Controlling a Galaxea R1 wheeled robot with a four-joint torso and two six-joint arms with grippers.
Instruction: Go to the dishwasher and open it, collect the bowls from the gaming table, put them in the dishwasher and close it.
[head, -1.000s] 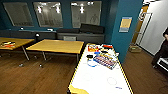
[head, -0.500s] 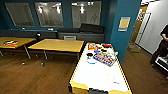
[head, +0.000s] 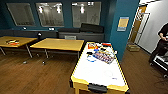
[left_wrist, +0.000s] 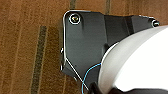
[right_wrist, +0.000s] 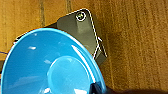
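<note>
Head view: wooden floor (head: 37, 77) (yellow tables (head: 58, 44))

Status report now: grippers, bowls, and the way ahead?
Blue bowl at right wrist, white bowl at left wrist; fingers not visible. White-topped table straight ahead, yellow tables to its left. Person at right.

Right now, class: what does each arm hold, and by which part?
Right: blue bowl, apparently at its rim. Left: white bowl, grip point hidden.
</note>
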